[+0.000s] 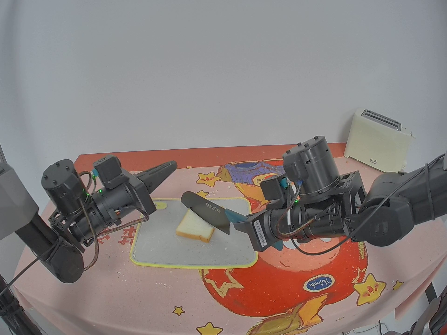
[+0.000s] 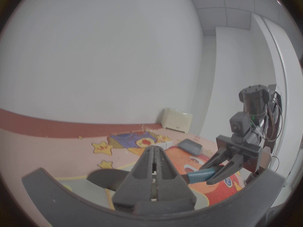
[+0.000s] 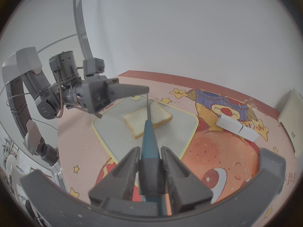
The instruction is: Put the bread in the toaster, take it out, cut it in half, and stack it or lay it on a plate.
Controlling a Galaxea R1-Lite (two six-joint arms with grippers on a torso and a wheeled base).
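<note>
On the grey, yellow-rimmed cutting mat (image 1: 158,250), near its centre, the pale slice of white bread (image 1: 194,230) lies flat, being cut through; nearly square, it has no clear long axis, one corner aimed about 11 o'clock; cutting looks under way, plating undone, toasting I cannot judge; the dark-bladed, teal-handled knife (image 1: 207,209) crosses its 2 o'clock side, tip toward 10 o'clock, clamped in the right gripper (image 1: 242,225); the left gripper (image 1: 170,166), pinched together and empty, hovers at the mat's 11 o'clock corner; the cream toaster (image 1: 378,145) stands at 2 o'clock.
</note>
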